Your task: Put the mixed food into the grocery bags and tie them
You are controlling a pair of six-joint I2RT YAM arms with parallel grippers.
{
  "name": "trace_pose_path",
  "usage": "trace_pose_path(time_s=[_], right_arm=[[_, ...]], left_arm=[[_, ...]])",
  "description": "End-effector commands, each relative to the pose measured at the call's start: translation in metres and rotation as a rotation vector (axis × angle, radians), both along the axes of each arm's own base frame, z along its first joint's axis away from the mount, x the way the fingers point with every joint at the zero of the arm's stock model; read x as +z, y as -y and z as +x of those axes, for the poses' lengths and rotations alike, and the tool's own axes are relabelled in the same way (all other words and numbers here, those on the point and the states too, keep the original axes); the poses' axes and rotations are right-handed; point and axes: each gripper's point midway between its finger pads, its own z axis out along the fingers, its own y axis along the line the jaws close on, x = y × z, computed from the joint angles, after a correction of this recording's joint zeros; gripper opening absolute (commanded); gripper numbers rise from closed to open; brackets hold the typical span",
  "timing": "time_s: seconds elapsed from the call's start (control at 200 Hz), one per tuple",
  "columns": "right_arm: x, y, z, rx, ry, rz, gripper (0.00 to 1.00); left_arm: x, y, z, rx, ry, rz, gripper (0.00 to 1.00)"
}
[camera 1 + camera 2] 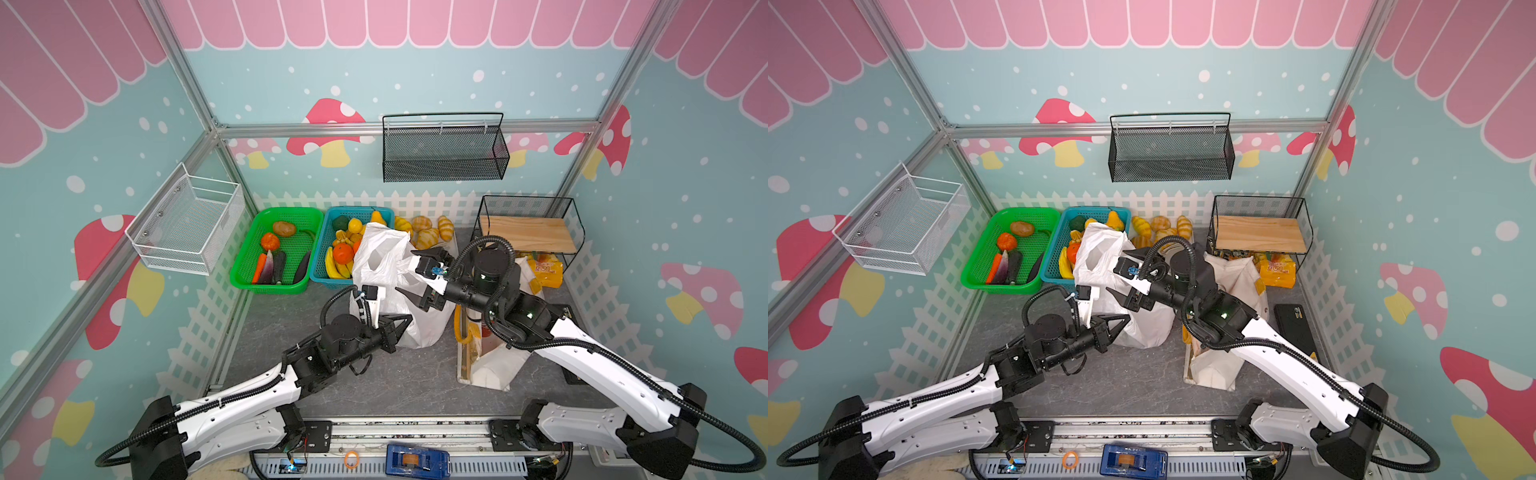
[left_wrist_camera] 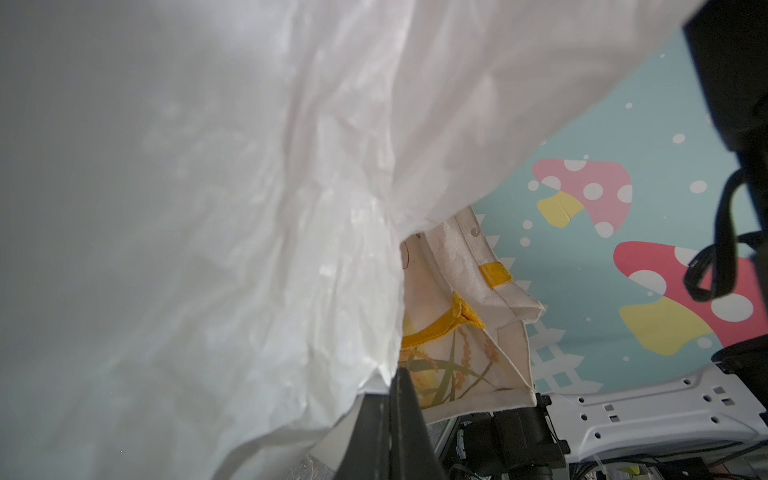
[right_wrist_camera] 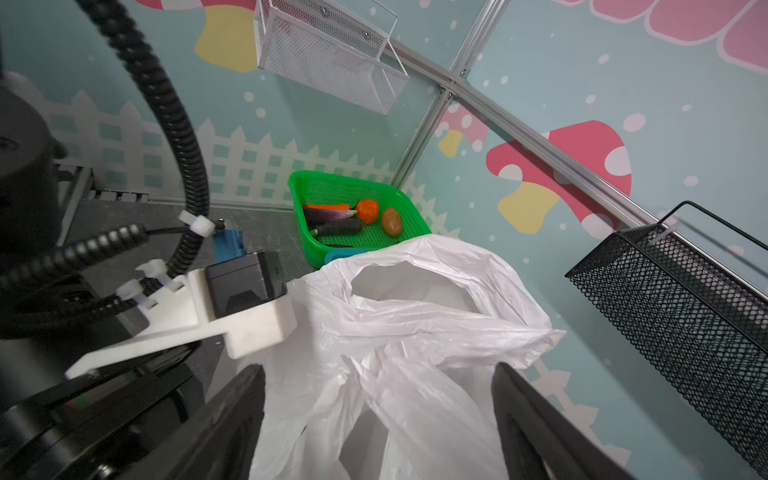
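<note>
The thin white plastic bag (image 1: 382, 257) (image 1: 1096, 257) stands mid-table with its handle holes up, and it fills much of the left wrist view (image 2: 249, 208). My left gripper (image 1: 409, 318) (image 2: 399, 370) is shut low on the bag's side and pinches its film. My right gripper (image 1: 417, 274) (image 1: 1121, 274) (image 3: 378, 368) is open, with one finger on each side of the bag's bunched upper film (image 3: 415, 316). The stiff white tote with yellow handles (image 1: 494, 365) (image 1: 1217, 370) (image 2: 457, 266) sits to the right, under my right arm. The mixed food is hidden.
At the back stand a green basket (image 1: 266, 286) of vegetables, a blue basket (image 1: 332, 216) of fruit and several croissants (image 1: 428, 232). A wire shelf with a wooden board (image 1: 528, 232) is at the back right, above a yellow packet (image 1: 548, 270). Mesh baskets (image 1: 444, 153) (image 1: 187, 224) hang on the walls.
</note>
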Motion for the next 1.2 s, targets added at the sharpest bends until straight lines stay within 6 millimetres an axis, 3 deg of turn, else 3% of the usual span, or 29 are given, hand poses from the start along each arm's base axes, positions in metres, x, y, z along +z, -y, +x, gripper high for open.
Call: trace_pose_path(time_s=[0.0, 0.07, 0.135, 0.3, 0.33, 0.44, 0.57, 0.771, 0.906, 1.006, 1.116, 1.196], right_arm=[[0.002, -0.004, 0.012, -0.044, 0.035, -0.027, 0.83], [-0.005, -0.005, 0.015, -0.060, 0.020, -0.034, 0.78], [-0.012, -0.003, 0.019, -0.091, 0.013, -0.041, 0.66], [-0.005, 0.015, 0.023, -0.176, 0.015, 0.029, 0.08], [-0.001, 0.019, 0.020, -0.174, 0.014, 0.057, 0.00], [0.011, 0.031, 0.015, -0.121, -0.045, 0.152, 0.00], [0.020, 0.047, 0.017, -0.053, -0.150, 0.253, 0.00], [0.024, 0.058, 0.029, -0.061, -0.233, 0.320, 0.00], [0.025, 0.062, 0.037, -0.092, -0.256, 0.338, 0.00], [0.028, 0.064, 0.040, -0.092, -0.259, 0.341, 0.00], [0.027, 0.062, 0.041, -0.081, -0.268, 0.339, 0.00], [0.025, 0.061, 0.042, -0.077, -0.275, 0.336, 0.00]], left_arm=[[0.010, -0.001, 0.003, 0.008, -0.005, -0.017, 0.00], [0.010, -0.001, 0.003, 0.009, -0.007, -0.018, 0.00], [0.009, -0.002, 0.003, 0.010, -0.006, -0.017, 0.00], [0.004, -0.006, 0.002, 0.015, -0.001, 0.001, 0.00], [0.003, -0.008, 0.002, 0.018, 0.006, 0.011, 0.05], [0.012, -0.026, -0.002, 0.041, 0.078, 0.070, 0.40], [0.047, -0.065, -0.011, 0.106, 0.232, 0.159, 0.62], [0.107, -0.122, -0.016, 0.243, 0.455, 0.367, 0.71], [0.121, -0.146, -0.014, 0.280, 0.506, 0.575, 0.74], [0.129, -0.148, -0.017, 0.228, 0.578, 0.695, 0.80], [0.142, -0.127, -0.028, 0.066, 0.673, 0.726, 0.84], [0.149, -0.118, -0.025, 0.021, 0.720, 0.782, 0.87]])
